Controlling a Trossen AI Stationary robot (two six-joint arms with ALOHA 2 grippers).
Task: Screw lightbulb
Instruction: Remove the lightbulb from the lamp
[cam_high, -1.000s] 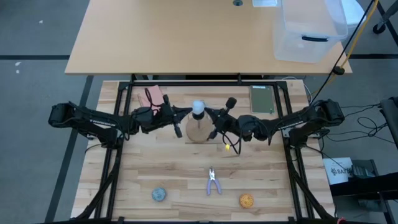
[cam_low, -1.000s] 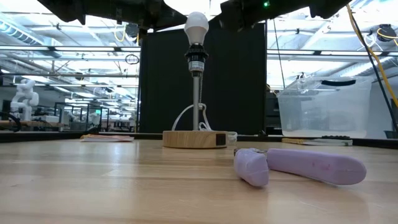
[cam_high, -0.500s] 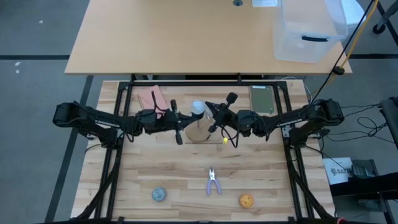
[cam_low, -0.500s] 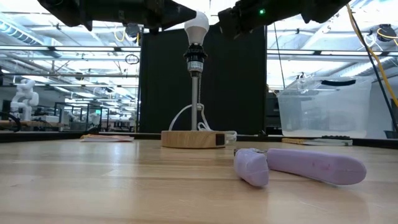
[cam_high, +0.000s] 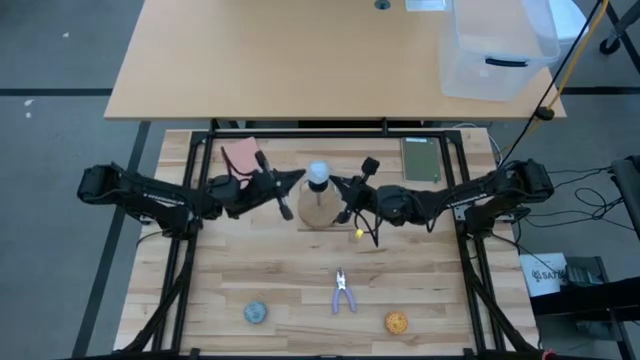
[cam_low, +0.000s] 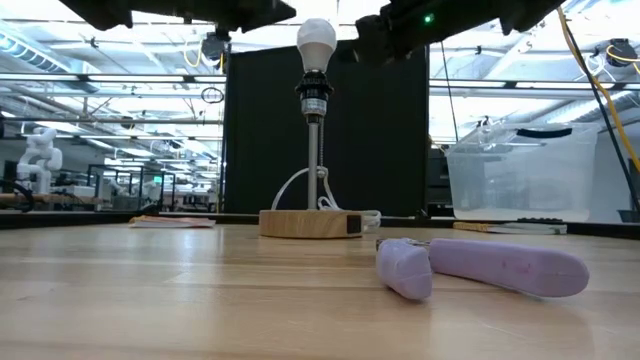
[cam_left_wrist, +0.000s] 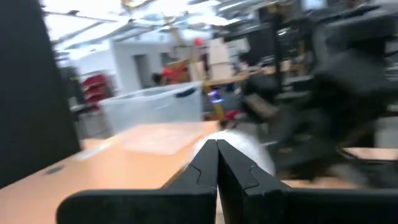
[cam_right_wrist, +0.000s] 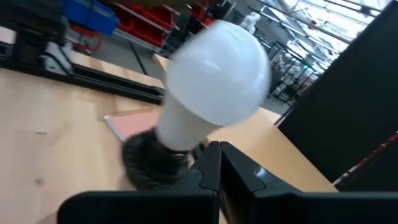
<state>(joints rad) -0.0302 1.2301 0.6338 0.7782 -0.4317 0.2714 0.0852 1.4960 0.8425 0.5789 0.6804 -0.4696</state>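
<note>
Currently on your tabletop (cam_high: 300, 290), largest first: round wooden stand (cam_high: 318, 210) near the far edge's middle, carrying the lightbulb (cam_high: 319, 173), seated upright in the socket atop its post. Left gripper (cam_high: 298, 178) sits just beside the bulb, clenched on nothing. Right gripper (cam_high: 337, 183) sits just beside it opposite, likewise clenched empty. Purple pliers (cam_high: 343, 291) lie toward the near edge.
</note>
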